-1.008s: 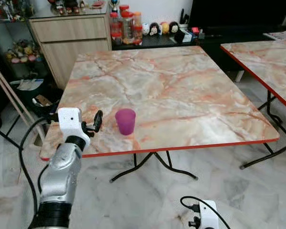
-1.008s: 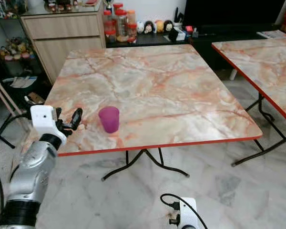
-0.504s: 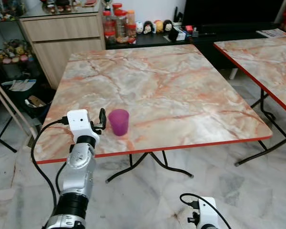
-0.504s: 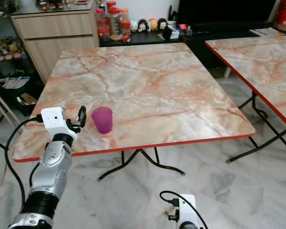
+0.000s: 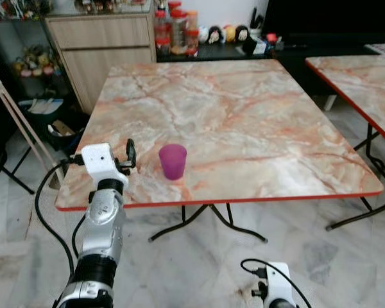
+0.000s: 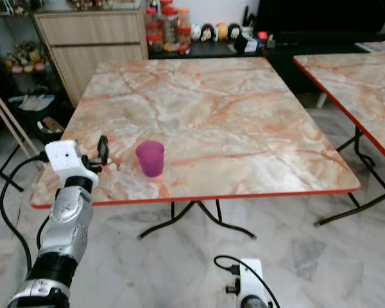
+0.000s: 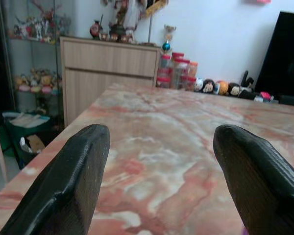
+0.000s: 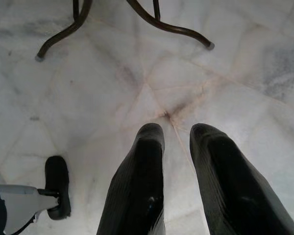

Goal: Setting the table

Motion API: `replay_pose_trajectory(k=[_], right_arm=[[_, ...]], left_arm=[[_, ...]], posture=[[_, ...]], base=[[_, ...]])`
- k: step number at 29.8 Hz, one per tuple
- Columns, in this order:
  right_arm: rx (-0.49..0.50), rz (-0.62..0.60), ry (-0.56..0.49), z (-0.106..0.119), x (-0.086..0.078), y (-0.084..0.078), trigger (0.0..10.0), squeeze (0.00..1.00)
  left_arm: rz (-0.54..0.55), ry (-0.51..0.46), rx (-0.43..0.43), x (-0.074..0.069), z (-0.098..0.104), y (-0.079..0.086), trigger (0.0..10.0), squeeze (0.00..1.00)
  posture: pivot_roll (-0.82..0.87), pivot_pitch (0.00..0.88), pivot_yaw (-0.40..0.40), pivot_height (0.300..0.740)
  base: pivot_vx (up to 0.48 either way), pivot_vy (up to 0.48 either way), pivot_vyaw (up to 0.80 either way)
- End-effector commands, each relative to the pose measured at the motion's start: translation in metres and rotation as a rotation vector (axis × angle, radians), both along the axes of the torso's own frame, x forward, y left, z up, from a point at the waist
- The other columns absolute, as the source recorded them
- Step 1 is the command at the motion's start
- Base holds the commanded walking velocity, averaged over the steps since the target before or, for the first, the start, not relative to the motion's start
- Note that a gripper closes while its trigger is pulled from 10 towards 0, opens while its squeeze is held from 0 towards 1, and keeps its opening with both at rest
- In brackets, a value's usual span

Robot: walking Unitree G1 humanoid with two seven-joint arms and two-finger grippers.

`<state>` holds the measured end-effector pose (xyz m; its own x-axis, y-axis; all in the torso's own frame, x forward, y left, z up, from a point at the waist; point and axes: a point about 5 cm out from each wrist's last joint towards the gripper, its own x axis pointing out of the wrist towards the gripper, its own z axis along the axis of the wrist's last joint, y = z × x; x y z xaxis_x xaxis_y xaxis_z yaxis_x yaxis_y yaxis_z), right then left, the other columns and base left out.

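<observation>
Left claw hovers released just beside the purple cup near the marble surface's front edge, its wrist camera showing fingers spread wide over marble, while the right claw hangs nearly closed, empty, above the floor.

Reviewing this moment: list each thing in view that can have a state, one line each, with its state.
purple cup: upright on the near table, mouth up, free of any grip.
left pincer: open, raised over the table edge beside the cup, holding nothing.
right pincer: hanging low over the floor, fingers close together, holding nothing.
near table: standing, bare apart from the cup.
cabinet: drawer fronts closed.
jars: upright, red lids on.
</observation>
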<state>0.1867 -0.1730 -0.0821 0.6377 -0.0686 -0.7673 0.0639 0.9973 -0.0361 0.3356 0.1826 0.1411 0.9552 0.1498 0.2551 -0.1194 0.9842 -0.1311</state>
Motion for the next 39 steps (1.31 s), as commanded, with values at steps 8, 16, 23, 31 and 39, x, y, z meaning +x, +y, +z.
replay_pose_trajectory(k=[8,16,23,31,39], right_arm=[[-0.028,0.027,-0.001,0.0003,-0.0005,-0.0038,10.0,0.00],[-0.023,0.012,-0.001,0.0002,-0.0010,-0.0051,10.0,0.00],[-0.027,0.010,0.002,-0.0003,-0.0024,-0.0068,10.0,0.00],[-0.027,0.004,0.004,-0.0008,-0.0035,-0.0072,10.0,0.00],[-0.014,0.037,-0.003,-0.0002,-0.0016,-0.0024,10.0,0.00]], left_arm=[[0.004,-0.010,-0.008,0.0042,0.0027,-0.0017,10.0,0.00],[0.007,-0.009,-0.011,0.0038,0.0014,-0.0004,10.0,0.00],[0.004,0.000,-0.014,0.0038,-0.0010,-0.0003,10.0,0.00],[-0.053,0.030,-0.007,0.0066,-0.0038,-0.0035,10.0,0.00],[-0.040,0.000,-0.035,0.0058,-0.0006,-0.0097,10.0,0.00]], posture=[[0.04,0.000,-0.013,0.740],[0.03,0.000,-0.015,0.740],[0.03,0.000,-0.016,0.740],[0.03,0.000,-0.014,0.740],[0.12,0.000,-0.091,0.740]], base=[[0.000,-0.373,0.40],[0.000,-0.394,0.31],[0.000,-0.392,0.00],[0.000,-0.137,0.00],[0.000,0.000,0.00]])
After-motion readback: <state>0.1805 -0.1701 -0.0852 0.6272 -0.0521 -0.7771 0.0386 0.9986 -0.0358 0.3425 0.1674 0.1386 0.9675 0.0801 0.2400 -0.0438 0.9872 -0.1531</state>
